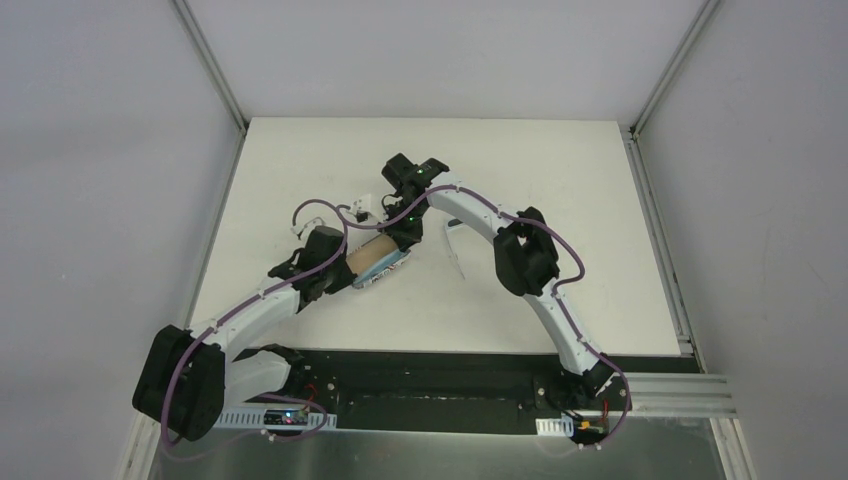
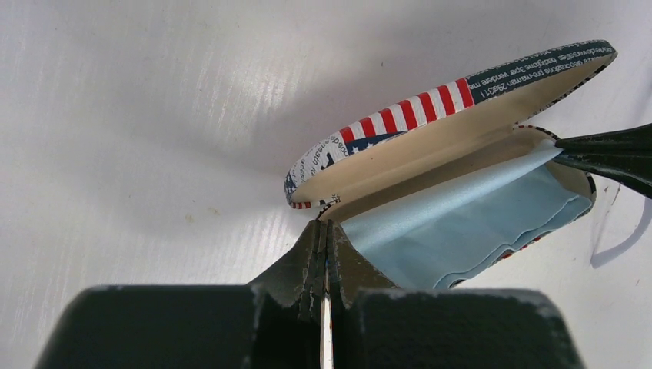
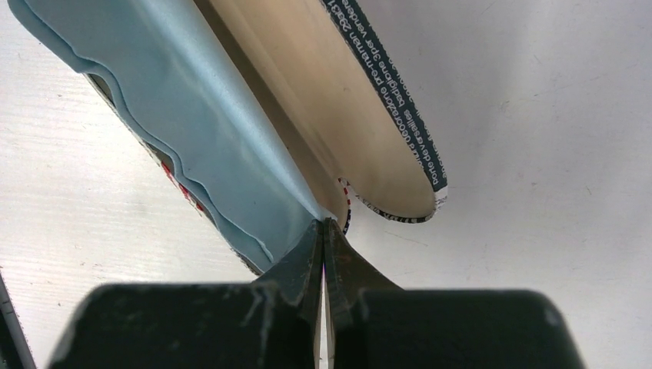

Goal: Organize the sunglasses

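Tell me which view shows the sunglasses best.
Top external view: the sunglasses lie on the table beside the case. Left wrist view shows only a thin white curve at its right edge, perhaps a temple; right wrist view shows none.

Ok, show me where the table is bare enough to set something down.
Bare: the far strip of table beyond the case, the right side past the right arm, the near strip between it and the left arm. Crowded: the middle, where left pincer and right pincer sit at the open case, sunglasses lying just right of it.

White table (image 1: 560,170) carries the open case (image 1: 375,262) and sunglasses (image 1: 456,250).
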Motion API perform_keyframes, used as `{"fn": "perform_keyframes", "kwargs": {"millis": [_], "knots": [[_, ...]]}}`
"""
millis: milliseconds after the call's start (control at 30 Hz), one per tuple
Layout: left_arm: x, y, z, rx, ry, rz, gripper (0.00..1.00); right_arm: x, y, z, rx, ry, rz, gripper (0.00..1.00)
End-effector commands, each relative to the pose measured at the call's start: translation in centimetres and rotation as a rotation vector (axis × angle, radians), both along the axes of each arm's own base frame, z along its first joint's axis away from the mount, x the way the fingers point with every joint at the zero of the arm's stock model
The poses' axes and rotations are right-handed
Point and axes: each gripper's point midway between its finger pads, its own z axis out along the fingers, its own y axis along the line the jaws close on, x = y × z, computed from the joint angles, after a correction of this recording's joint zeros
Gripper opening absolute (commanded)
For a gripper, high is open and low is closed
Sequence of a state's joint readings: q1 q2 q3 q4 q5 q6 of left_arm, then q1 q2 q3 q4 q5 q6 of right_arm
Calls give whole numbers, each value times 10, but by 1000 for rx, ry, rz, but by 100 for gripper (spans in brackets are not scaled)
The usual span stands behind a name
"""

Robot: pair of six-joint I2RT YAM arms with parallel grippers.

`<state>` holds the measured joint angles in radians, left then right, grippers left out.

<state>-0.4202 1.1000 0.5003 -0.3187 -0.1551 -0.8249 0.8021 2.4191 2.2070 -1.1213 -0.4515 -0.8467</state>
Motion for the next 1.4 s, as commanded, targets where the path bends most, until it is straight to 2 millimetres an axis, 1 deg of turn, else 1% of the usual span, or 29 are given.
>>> {"fn": "perform_keyframes", "kwargs": {"millis": [0,533,667,833,1000,1067,1167,1233,1367], "knots": [[13,-3,14,10,-57,-12,0,6,7,7,25,-19,-5,0],[14,-4,11,16,-43,-17,0,8,9,4,25,-23,-17,1],[14,-4,12,14,-46,-18,0,7,9,5,27,-20,-19,1],[15,-2,19,12,-72,-10,0,7,10,6,34,-17,-29,4],[17,-2,22,16,-80,-14,9,8,11,10,39,-18,-43,9],[17,-3,23,17,-80,-16,12,9,11,13,39,-23,-55,15],[18,-2,28,13,-96,-14,14,8,11,19,48,-22,-71,18],[20,-3,35,7,-115,-11,16,7,13,25,62,-16,-82,18],[24,-3,59,-7,-169,-7,21,7,17,42,97,-22,-104,19]]}}
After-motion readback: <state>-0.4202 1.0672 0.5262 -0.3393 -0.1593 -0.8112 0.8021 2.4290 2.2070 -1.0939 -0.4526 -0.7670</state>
